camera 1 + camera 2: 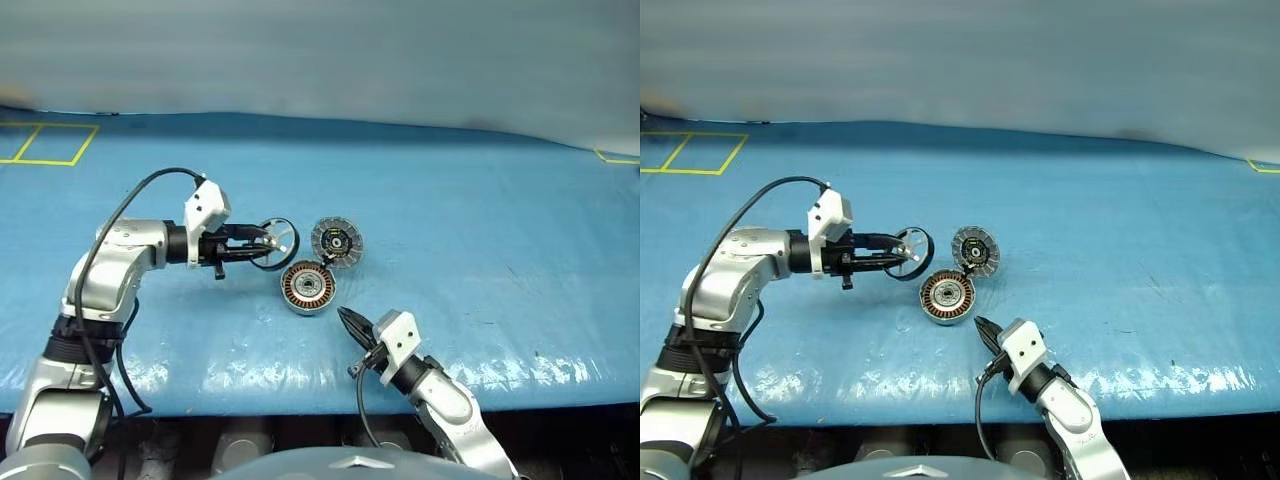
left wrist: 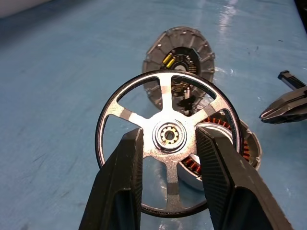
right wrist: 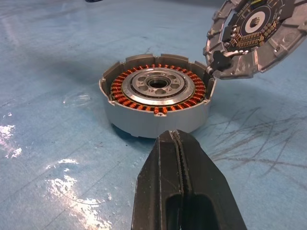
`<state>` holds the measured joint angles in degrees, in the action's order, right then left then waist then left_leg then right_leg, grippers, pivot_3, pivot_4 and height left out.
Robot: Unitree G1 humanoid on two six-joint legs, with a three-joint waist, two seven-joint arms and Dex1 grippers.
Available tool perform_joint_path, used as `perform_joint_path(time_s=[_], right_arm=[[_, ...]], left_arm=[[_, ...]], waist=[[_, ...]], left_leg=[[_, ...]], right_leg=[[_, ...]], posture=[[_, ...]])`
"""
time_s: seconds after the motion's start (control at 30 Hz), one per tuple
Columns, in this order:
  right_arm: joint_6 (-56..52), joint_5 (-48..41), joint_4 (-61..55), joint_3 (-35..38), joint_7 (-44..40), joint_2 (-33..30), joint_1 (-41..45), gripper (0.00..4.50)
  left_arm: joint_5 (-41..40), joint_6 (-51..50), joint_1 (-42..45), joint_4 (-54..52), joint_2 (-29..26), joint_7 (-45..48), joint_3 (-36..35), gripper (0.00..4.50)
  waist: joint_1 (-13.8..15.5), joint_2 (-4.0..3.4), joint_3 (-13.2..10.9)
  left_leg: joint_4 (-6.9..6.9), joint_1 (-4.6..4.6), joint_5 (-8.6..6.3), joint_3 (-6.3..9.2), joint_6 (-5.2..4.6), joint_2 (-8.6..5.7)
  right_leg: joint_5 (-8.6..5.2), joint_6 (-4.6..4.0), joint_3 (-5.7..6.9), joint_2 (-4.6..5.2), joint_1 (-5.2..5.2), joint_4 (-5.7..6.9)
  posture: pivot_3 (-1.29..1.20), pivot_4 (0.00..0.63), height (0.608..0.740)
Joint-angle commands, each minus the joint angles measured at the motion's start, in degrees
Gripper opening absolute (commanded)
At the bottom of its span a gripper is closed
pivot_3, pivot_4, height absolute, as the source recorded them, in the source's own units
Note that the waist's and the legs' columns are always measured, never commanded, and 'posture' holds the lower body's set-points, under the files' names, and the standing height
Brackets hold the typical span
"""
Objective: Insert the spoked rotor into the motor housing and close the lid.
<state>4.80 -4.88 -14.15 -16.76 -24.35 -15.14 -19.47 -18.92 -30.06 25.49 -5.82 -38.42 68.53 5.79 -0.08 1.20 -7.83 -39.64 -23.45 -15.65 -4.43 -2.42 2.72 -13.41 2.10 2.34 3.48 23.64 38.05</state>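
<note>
My left gripper (image 1: pixel 262 243) is shut on the spoked rotor (image 1: pixel 276 243), a dark ring with silver spokes, and holds it on edge above the blue table. In the left wrist view both fingers (image 2: pixel 125 168) clamp the rotor (image 2: pixel 169 96) across its hub. The motor housing (image 1: pixel 306 287), a short silver cylinder with copper windings, lies open-side up just right of and nearer than the rotor. The lid (image 1: pixel 337 241), a ribbed grey disc, stands tilted up at the housing's far right rim. My right gripper (image 1: pixel 350 324) is shut, empty, close in front of the housing (image 3: pixel 156 98).
The blue table surface (image 1: pixel 480 230) spreads wide around the parts. Yellow tape lines (image 1: pixel 50 143) mark the far left corner. The table's near edge (image 1: pixel 250 405) runs just behind my right gripper.
</note>
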Motion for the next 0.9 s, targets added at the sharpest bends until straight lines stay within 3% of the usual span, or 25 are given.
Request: perform_joint_path(time_s=[0.03, 0.4, 0.9], right_arm=[[2.35, -0.55, -0.12, 1.03, -0.47, -0.03, -0.07, 0.00], [2.75, 0.65, 0.77, 0.94, -0.08, 0.18, -0.25, 0.00], [2.41, 1.69, 0.91, 0.28, 0.46, 0.54, -0.14, 0.00]], left_arm=[[1.40, 2.77, 1.81, -3.00, -0.46, 1.67, 3.84, 1.31], [7.95, 10.39, 8.61, 3.93, 3.59, 3.18, 13.39, 1.31], [11.71, 12.60, 8.64, 8.29, 4.10, 3.87, 15.38, 1.31]], waist=[[0.00, -0.01, -0.01], [0.23, -0.02, -0.01], [0.27, -0.02, -0.01]], left_leg=[[0.00, 0.00, 0.00, 0.00, 0.00, -0.01], [0.00, -0.02, 0.00, -0.02, -0.01, -0.11], [0.00, -0.03, 0.00, -0.01, -0.01, -0.09]], right_leg=[[0.00, 0.00, 0.00, -0.01, 0.01, 0.02], [0.00, 0.00, -0.02, -0.08, 0.04, 0.02], [-0.01, -0.01, -0.03, -0.10, 0.05, 0.02]], posture=[[0.00, 0.150, 0.740], [0.00, 0.150, 0.740], [0.00, 0.150, 0.740]])
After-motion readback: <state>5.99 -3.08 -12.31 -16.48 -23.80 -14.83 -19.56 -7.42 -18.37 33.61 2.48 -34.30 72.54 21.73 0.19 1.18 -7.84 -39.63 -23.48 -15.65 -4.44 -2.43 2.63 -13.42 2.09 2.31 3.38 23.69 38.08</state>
